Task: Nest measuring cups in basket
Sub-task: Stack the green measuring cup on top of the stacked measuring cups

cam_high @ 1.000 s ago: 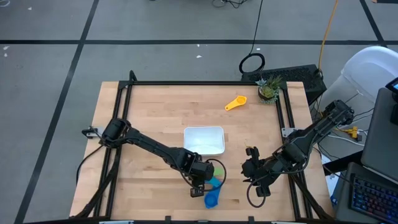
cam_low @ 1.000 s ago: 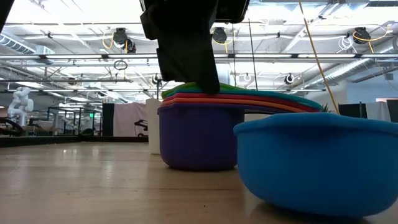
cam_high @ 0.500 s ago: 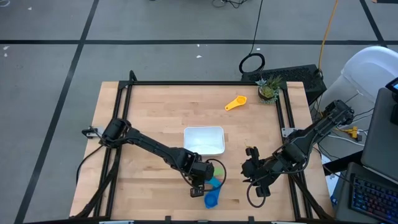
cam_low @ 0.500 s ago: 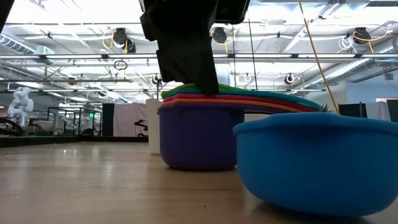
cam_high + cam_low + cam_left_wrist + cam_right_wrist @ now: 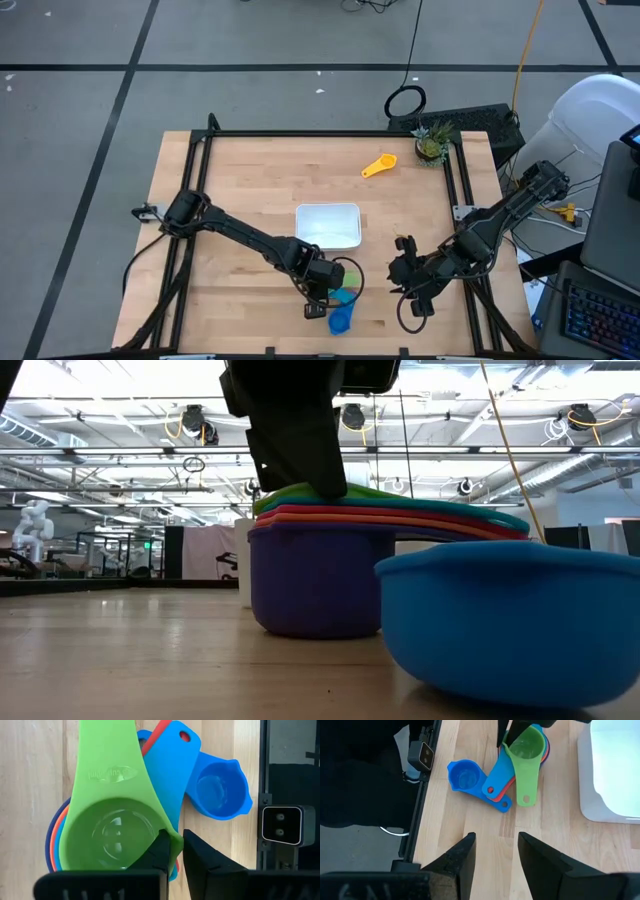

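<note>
Four nested cups point(image 5: 107, 827) sit beside the basket point(image 5: 328, 225); left gripper point(image 5: 172, 847) fingers pinch the green rim; right gripper point(image 5: 495, 852) fingers wait apart.

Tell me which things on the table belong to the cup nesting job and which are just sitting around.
Part of the job: stacked cups with green on top, gripped at the rim by the left gripper; loose blue cup; yellow cup; white basket.

Just lying about: potted plant; cable coil.
</note>
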Tool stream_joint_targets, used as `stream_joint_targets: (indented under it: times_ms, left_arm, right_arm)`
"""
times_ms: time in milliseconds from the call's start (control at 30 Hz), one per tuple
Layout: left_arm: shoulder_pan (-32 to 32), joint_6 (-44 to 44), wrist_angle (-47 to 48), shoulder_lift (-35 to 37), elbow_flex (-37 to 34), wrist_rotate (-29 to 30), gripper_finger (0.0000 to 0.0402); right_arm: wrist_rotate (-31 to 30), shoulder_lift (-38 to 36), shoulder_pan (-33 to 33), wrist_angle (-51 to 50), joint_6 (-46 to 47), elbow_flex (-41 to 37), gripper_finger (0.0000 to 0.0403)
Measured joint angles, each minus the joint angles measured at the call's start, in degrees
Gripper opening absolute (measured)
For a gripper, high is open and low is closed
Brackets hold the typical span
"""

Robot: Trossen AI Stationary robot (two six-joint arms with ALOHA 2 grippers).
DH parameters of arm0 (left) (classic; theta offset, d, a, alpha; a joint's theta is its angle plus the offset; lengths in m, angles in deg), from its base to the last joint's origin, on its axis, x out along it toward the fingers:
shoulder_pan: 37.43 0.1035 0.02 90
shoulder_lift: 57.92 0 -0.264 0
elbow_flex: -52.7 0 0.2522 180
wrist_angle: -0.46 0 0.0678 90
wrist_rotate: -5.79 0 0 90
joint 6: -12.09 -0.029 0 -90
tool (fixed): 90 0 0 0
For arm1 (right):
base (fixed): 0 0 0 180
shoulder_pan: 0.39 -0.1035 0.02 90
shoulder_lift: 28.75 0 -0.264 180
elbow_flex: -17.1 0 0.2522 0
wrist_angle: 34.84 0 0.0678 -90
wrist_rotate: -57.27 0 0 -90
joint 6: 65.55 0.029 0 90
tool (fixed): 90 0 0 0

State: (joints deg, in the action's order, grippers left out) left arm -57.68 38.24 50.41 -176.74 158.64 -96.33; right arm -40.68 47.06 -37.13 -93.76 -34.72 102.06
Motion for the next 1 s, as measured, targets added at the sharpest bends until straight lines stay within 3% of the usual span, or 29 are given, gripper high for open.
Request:
stream_joint_targets:
  times_ms: [700, 900, 1000]
  left_arm:
    - [0.2, -1.4, 1.2, 4.0, -0.2, 4.9, 0.0017]
    - [-0.5, -0.1, 0.9, 3.8, -0.1, 11.0, 0.0014]
    - [-1.3, 0.6, 1.0, 3.5, -0.2, 11.3, 0.0012]
  right_arm:
    - [-1.3, 0.0, 0.0, 0.3, 0.0, 0.0, 0.0138]
    - [-1.3, 0.0, 0.0, 0.3, 0.0, 0.0, 0.0138]
    - [-1.3, 0.0, 0.0, 0.5, 0.0, -0.2, 0.0138]
